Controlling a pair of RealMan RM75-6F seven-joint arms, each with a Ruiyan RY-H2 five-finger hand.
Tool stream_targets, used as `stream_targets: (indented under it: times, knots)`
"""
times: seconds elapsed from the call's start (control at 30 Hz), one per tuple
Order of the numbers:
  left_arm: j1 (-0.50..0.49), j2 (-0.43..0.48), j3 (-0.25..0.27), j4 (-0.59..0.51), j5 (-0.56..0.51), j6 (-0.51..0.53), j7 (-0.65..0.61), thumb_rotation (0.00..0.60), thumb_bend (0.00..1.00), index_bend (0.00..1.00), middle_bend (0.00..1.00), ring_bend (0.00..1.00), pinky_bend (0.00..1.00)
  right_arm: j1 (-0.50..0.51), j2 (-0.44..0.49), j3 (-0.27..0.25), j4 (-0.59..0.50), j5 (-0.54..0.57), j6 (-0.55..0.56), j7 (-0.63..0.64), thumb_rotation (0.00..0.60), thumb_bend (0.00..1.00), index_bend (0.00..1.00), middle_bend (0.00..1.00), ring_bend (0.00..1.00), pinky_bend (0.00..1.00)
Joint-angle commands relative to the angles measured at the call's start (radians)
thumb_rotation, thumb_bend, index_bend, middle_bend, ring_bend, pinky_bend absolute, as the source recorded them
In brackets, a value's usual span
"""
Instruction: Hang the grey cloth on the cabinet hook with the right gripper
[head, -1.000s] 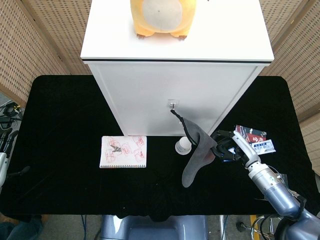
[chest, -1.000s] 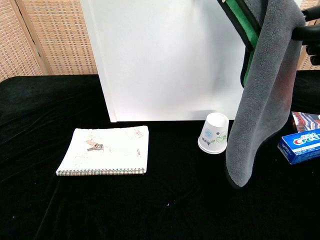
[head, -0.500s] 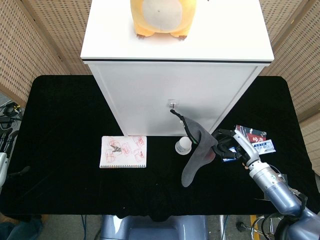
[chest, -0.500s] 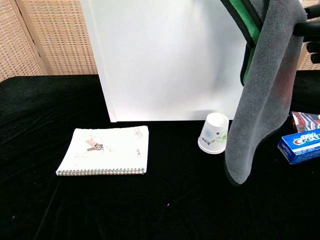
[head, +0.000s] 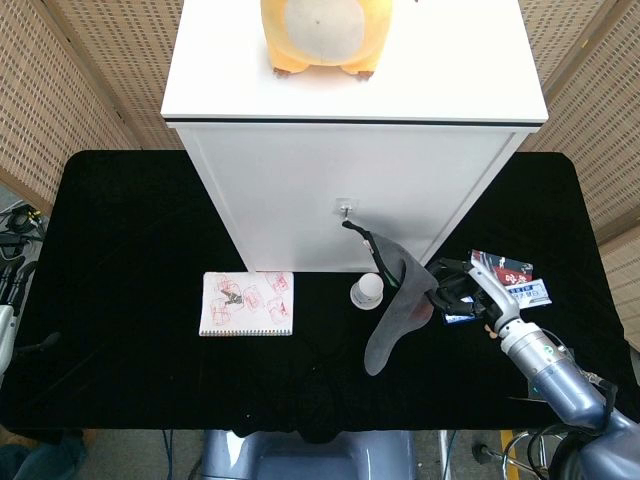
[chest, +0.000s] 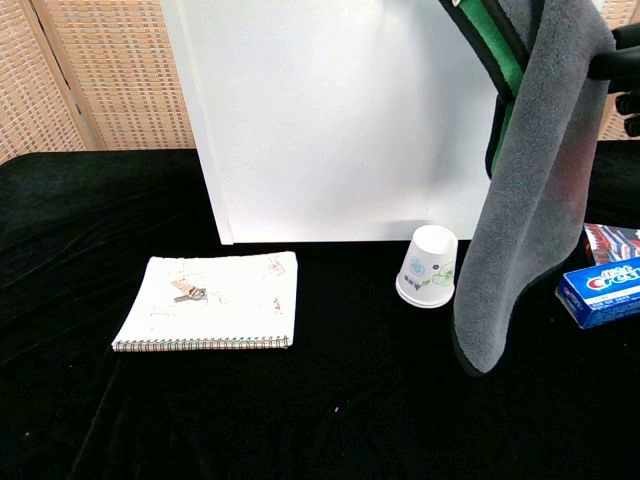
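So right now my right hand (head: 462, 292) has its fingers (head: 441, 284) closed on the grey cloth (head: 397, 310), holding it up off the black surface (head: 130, 260) in front of the white cabinet (head: 350, 200). The thing that matters for the next bit: the cloth's hanging loop (head: 356, 231) runs up and to the left from my hand, and its tip sits just below the cabinet hook (head: 345, 208). From the head view I honestly can't tell if the loop is already caught on the hook or only hanging under it. The cloth's long axis runs diagonally, loop end high near the hook, bulk drooping down-left of the fingers toward the surface, right beside the upside-down paper cup (head: 366, 291). So the hook lies up-left from my fingers, and I'd guess any move has to carry the loop end that way, not the body of the cloth. In the chest view the cloth (chest: 530, 190) hangs with a green edge (chest: 505, 60) along its upper side. The left hand is idle at the far left edge of the head view, so it's all on the right one anyway.
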Motion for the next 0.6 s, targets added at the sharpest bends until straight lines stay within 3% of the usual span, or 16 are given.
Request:
stream_targets:
  times: [0.03, 0.6]
  knots:
    - [0.0, 0.0, 0.0, 0.0, 0.0, -0.001, -0.001, 0.6, 0.0, 0.0, 0.0, 0.0, 0.0, 0.003, 0.002, 0.005, 0.002, 0.008, -0.009, 0.007, 0.6, 0.73, 0.84, 1.0, 0.98, 1.0]
    - [0.0, 0.001, 0.001, 0.0, -0.001, -0.002, 0.0, 0.6, 0.0, 0.0, 0.0, 0.0, 0.0, 0.033, 0.03, 0.021, -0.038, 0.141, -0.053, -0.108, 0.6, 0.75, 0.85, 1.0, 0.99, 1.0]
